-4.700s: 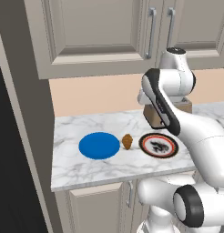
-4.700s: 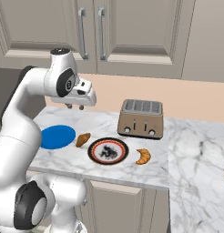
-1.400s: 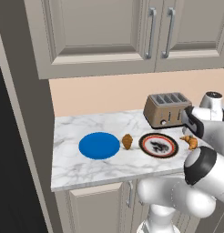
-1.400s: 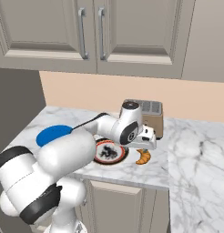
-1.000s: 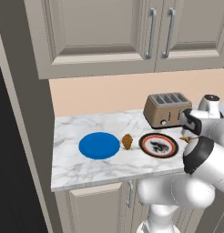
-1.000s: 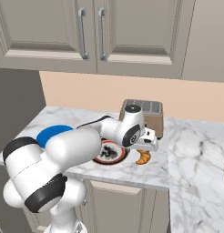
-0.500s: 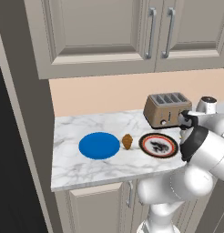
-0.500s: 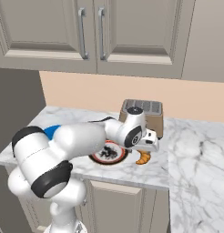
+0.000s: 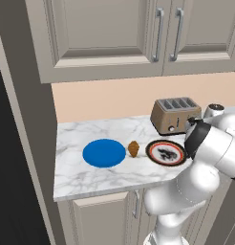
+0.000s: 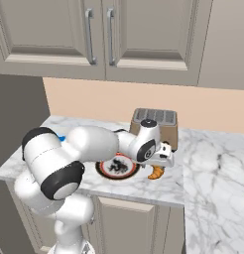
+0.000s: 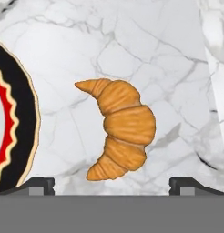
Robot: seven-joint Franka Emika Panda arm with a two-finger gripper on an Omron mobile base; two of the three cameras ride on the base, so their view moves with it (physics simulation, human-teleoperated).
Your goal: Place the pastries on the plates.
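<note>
Desk (image 9: pixel 76 179): marble top below the wall cupboards, carrying every item listed here.

Toaster (image 9: pixel 176 115): tan metal, at the back edge of the desk, behind the patterned plate.

Blue plate (image 9: pixel 104 153): plain, bare, toward the left end of the desk.

Patterned plate (image 9: pixel 165 152): white with a dark centre and a red-black rim, bare, near the front edge and to the right of the blue plate. Its rim shows at the left border of the hand view (image 11: pixel 16 132).

First croissant (image 9: pixel 133 148): golden-brown, on the marble between the two plates, not on either.

Second croissant (image 11: pixel 120 127): on bare marble just beside the patterned plate, on the side away from the blue plate, near the front edge (image 10: pixel 155 172). Its horns curve toward the plate.

Tool (image 11: pixel 111 184): fingers spread to their widest, nothing between them, poised above the second croissant. The piece lies straight ahead, centred between the two tips. Its long axis runs crosswise to the line joining the fingers, so closing would likely catch it across the narrow middle; judged a matter of lowering only, with no turn needed.
</note>
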